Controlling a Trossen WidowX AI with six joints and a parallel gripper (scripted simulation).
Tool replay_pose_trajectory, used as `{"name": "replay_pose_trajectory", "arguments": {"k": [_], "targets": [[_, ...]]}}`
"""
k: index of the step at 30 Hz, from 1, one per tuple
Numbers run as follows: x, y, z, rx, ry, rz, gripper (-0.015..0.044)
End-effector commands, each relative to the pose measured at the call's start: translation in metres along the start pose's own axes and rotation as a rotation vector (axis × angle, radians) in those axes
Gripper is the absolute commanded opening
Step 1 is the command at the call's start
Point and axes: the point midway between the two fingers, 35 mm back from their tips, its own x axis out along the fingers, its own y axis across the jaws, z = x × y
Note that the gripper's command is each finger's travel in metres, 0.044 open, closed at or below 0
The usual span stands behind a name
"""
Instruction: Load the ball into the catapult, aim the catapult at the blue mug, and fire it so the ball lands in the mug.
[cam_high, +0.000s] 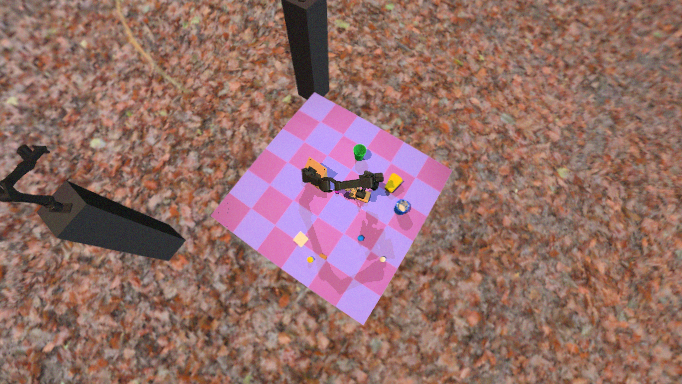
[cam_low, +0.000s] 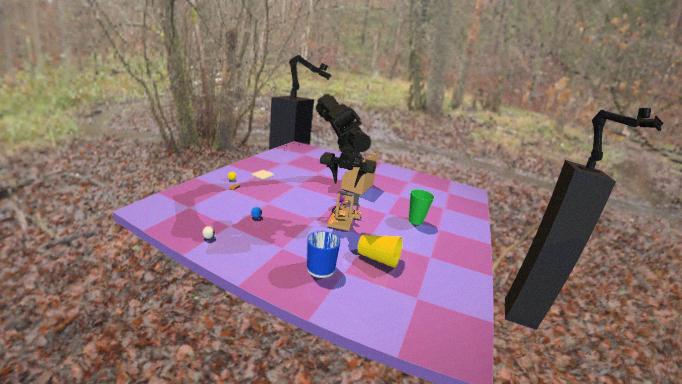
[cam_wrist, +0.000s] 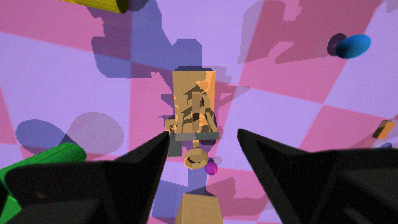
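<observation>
The wooden catapult stands near the middle of the board, its base pointing roughly toward the mug. Its round cup shows in the wrist view. A small purple ball is just beside that cup, on its right, and looks to be outside it. My gripper is open and empty, pointing down above the catapult, with one finger to each side. The blue mug stands upright beyond the catapult's base and is outside the wrist view.
A yellow cup lies on its side near the mug. A green cup stands upright. A wooden box is behind the catapult. Blue, white and yellow balls lie off to the side.
</observation>
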Motion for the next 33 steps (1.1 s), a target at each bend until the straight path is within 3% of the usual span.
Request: {"name": "replay_pose_trajectory", "arguments": {"k": [1, 20, 33], "targets": [[0.012, -0.006, -0.023, 0.036, -0.001, -0.003, 0.0300], [0.088, -0.031, -0.174, 0.202, -0.008, 0.002, 0.0300], [0.105, -0.035, -0.175, 0.204, -0.008, 0.001, 0.0300]]}}
